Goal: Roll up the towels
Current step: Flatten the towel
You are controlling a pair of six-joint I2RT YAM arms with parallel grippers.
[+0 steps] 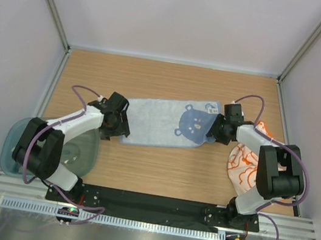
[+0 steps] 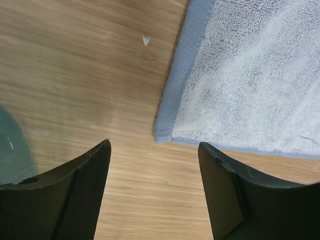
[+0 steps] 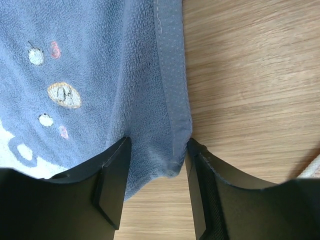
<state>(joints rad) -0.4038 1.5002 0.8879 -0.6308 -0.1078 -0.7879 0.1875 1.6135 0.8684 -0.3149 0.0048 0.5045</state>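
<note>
Top external: both jaws parted at ends of blue towel (image 1: 166, 123), seemingly empty; right arm (image 1: 278, 173) partly hides patterned towel (image 1: 239, 167).

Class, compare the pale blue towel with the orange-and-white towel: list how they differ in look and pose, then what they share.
Look: the blue towel is pale blue with a darker bear face; the orange-and-white towel has orange swirls on white.
Pose: the blue towel lies spread flat mid-table; the orange-and-white towel sits bunched at the right edge, partly under the right arm.
Shared: both lie on the wooden table, neither rolled.
</note>
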